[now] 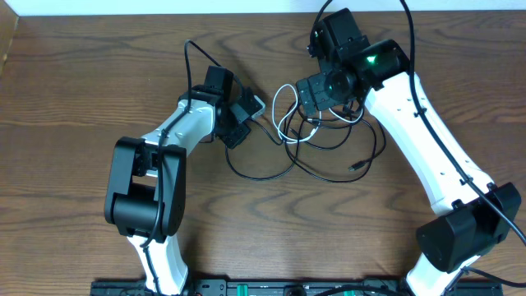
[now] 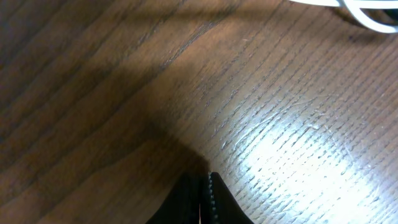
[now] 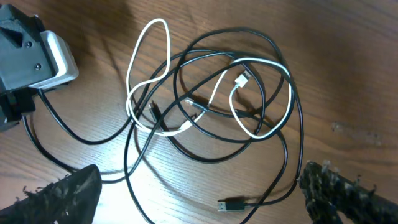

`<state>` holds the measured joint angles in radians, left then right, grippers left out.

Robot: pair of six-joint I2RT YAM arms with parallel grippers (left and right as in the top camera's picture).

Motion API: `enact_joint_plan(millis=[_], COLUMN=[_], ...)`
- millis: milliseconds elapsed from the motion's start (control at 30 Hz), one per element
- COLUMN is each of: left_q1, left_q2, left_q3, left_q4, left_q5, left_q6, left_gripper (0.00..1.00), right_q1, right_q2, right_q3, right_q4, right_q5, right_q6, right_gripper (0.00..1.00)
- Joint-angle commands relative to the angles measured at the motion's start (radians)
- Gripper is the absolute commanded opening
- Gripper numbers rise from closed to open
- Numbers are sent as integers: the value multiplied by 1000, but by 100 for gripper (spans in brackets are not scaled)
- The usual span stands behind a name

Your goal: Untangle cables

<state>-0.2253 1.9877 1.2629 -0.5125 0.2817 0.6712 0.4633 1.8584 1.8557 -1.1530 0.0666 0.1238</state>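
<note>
Rough dark fingers [image 3: 59, 194]: one at each lower corner of the right wrist view, closest to the lens.
Right claw [image 3: 198, 169]: spread wide and gripping nothing. It hangs over the heap, with cords and wood showing between the tips.
Left claw [image 2: 202, 194]: tips pressed together at the bottom edge of the left wrist view, low over the wood. Nothing shows between them, and I cannot tell whether a cord is nipped there.
Cables [image 1: 316, 136]: one loose tangle lying on the worktop [image 3: 348, 74] between the two claws. In the overhead view part of it lies under the right claw.
White cable [image 3: 151, 22]: a tall narrow loop on the left side of the heap and a rounder loop on the right, threaded through the black ones. Its small white plug [image 3: 241, 79] sits inside the heap.
Black cables [image 3: 239, 28]: several wide overlapping loops crossing over and under the white one. One strand runs off left under the left claw's grey housing.
Black plug [image 3: 230, 204]: flat on the wood at the near edge of the heap, inside the outermost loop.
Left wrist view: a bit of white cord crosses the top right corner, well apart from the tips.
</note>
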Motion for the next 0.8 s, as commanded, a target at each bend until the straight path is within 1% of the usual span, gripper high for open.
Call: enact_joint_plan(millis=[0, 100, 233, 300, 400, 467, 600, 767], left_q1=[0, 0, 0, 0, 1, 6, 20, 41], left_q2=[-8, -8, -8, -8, -8, -8, -8, -8], left_q3=[0, 0, 0, 0, 0, 0, 0, 0], left_q4=[0, 7, 31, 40, 43, 35, 6, -40], left_q5=[-2, 3, 144, 186, 179, 179, 178, 178], left_q6=[-62, -115, -193, -240, -323, -354, -394, -397], left_gripper=[7, 7, 8, 7, 7, 8, 7, 7], right_q1=[12, 11, 15, 21, 30, 34, 42, 60], right_q2=[12, 12, 19, 32, 63, 92, 161, 224], right_q3=[-6, -6, -6, -6, -6, -6, -6, -6], right_q4=[8, 26, 39, 32, 16, 11, 9, 9], right_q5=[2, 2, 0, 0, -15, -51, -115, -129], right_q6=[-5, -6, -27, -50, -82, -112, -161, -212], right_gripper=[95, 94, 93, 93, 93, 93, 93, 94])
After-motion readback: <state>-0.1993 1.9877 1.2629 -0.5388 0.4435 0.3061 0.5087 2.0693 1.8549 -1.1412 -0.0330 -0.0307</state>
